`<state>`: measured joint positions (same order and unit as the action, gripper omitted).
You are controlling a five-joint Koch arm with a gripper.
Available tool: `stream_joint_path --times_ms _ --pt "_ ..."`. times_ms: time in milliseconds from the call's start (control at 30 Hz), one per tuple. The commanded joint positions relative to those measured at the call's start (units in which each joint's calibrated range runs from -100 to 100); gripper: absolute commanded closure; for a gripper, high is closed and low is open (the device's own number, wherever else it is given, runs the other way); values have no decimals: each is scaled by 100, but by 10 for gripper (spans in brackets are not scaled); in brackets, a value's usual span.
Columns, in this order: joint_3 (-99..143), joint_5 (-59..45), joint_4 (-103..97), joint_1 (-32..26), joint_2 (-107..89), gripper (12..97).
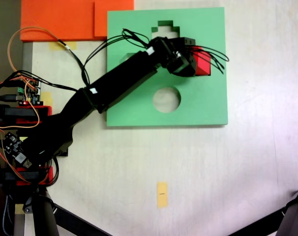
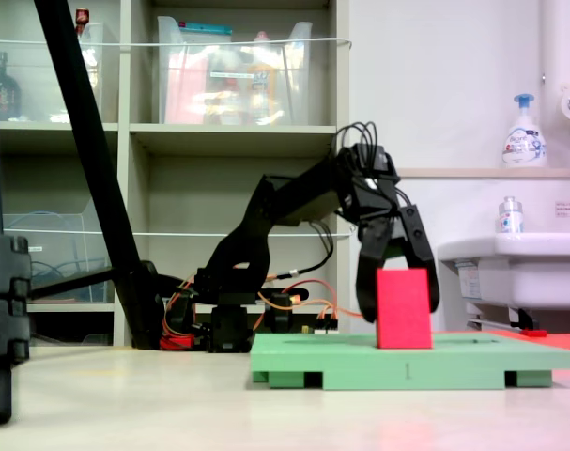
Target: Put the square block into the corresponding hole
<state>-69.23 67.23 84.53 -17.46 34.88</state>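
Observation:
The square block (image 1: 203, 62) is a tall red block on the right half of the green foam board (image 1: 207, 105). In a fixed view the block (image 2: 403, 308) stands with its base at the board's top surface (image 2: 472, 357). My gripper (image 2: 400, 312) comes down from the arm on the left, with one black finger (image 2: 367, 282) against each side of the block, so it is shut on it. The gripper (image 1: 200, 61) and the arm cover the board around the block, and the corresponding hole is hidden. A cross-shaped cut-out (image 1: 164, 27) and a round cut-out (image 1: 167, 99) lie open.
Orange foam sheets (image 1: 65, 19) lie past the board's upper left corner. A yellow tag (image 1: 162, 194) sits on the table below the board. Wires and circuit boards (image 1: 21, 93) crowd the arm's base. A black pole (image 2: 87, 141) stands left, and a white sink (image 2: 510, 263) right.

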Motion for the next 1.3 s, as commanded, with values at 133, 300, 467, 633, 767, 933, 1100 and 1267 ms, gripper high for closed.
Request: stream_joint_path --times_ms 133,300,467,633,767,933,1100,1267 --pt "-126 -93 526 0 -164 738" --pt "-126 -303 488 24 213 738" --pt "-136 -313 372 44 548 736" --pt "-136 -313 131 73 771 736" --pt "-136 -313 -177 98 911 734" --pt "-136 -313 -379 137 1023 702" --pt "-196 -313 -466 190 1023 687" --pt "-206 -313 -533 239 1065 648"
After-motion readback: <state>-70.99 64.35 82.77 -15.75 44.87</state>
